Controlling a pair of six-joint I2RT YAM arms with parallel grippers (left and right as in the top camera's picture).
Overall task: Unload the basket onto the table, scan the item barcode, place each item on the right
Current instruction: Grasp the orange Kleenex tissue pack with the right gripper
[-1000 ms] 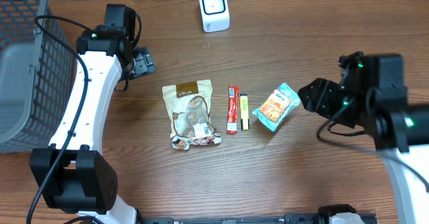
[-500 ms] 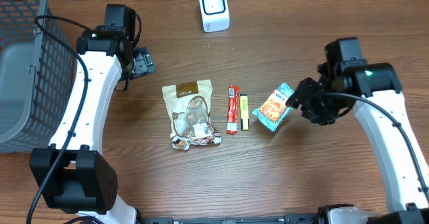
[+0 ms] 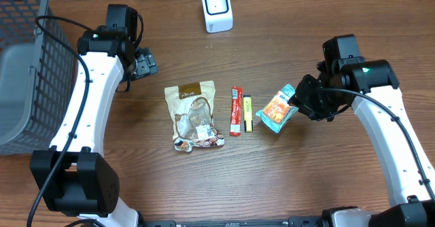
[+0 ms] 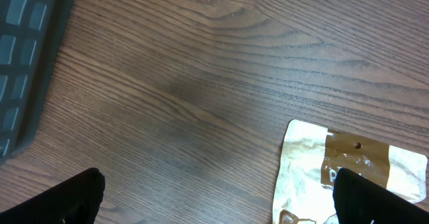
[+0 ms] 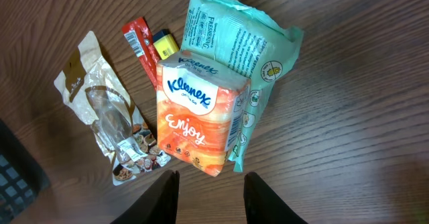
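From overhead, your right gripper (image 3: pixel 298 100) sits at the right edge of the Kleenex tissue pack (image 3: pixel 277 109). The pack lies on the wooden table (image 3: pixel 306 179), to the right of a yellow stick (image 3: pixel 248 114), a red stick (image 3: pixel 235 110) and a snack bag (image 3: pixel 194 115). The barcode scanner (image 3: pixel 216 8) stands well apart at the far edge. Your left gripper (image 3: pixel 146 62) is near the wire basket (image 3: pixel 27 57).

On the left wrist, its fingers (image 4: pixel 74 197) are spread wide over bare wood, with the snack bag beside one of them.

On the right wrist, you see the jaws standing apart and clamping nothing. The Kleenex tissue pack lies just beyond them, on top of a teal packet (image 5: pixel 234 43).
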